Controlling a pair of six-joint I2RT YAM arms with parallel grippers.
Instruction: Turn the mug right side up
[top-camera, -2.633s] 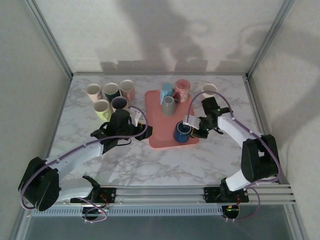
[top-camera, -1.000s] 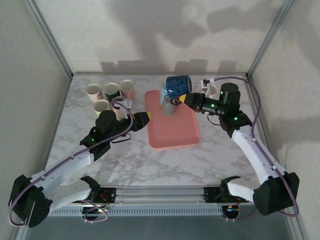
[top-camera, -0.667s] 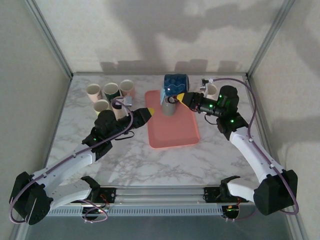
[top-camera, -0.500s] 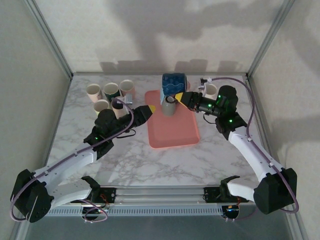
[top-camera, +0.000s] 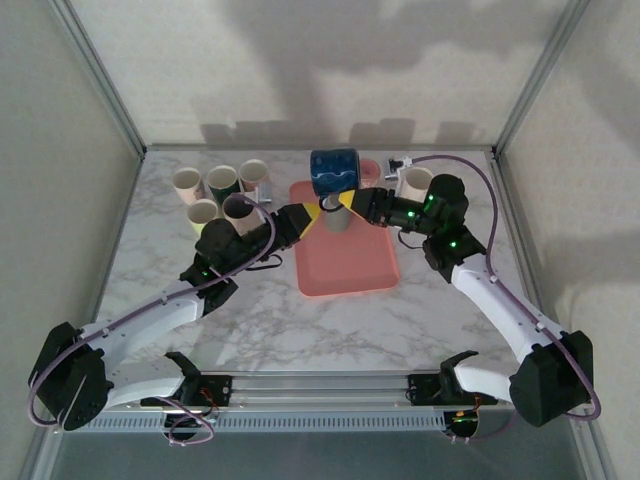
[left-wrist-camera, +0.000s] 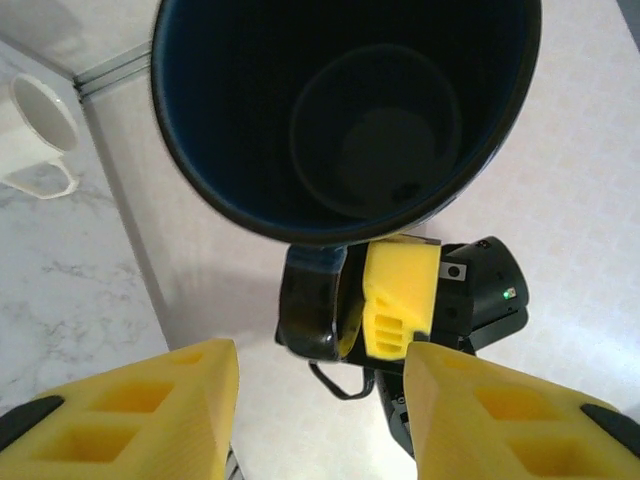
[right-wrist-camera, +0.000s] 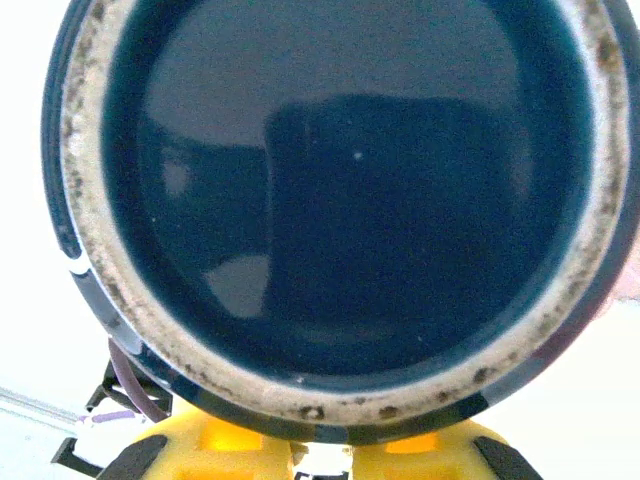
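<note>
A dark blue mug (top-camera: 335, 172) hangs in the air above the far end of the pink tray (top-camera: 345, 265). My right gripper (top-camera: 352, 203) is shut on its handle (left-wrist-camera: 310, 310), and one yellow finger (left-wrist-camera: 400, 300) presses against that handle. The right wrist view looks at the mug's glazed base (right-wrist-camera: 340, 190), just beyond the right gripper (right-wrist-camera: 325, 455). My left gripper (top-camera: 310, 213) sits just left of the mug. It looks straight into the mug's open mouth (left-wrist-camera: 345, 110). The left gripper (left-wrist-camera: 320, 420) is open with nothing between its fingers.
A grey mug (top-camera: 335, 215) and a pink mug (top-camera: 370, 172) stand on the tray under the held mug. Several cups (top-camera: 220, 190) cluster at the back left, close to the left arm. A white cup (top-camera: 415, 180) stands at the back right. Metal frame posts edge the table.
The right arm has carried the blue mug further left over the tray. The left gripper has moved right and up until it faces the mug's mouth, and its jaws have narrowed slightly.
</note>
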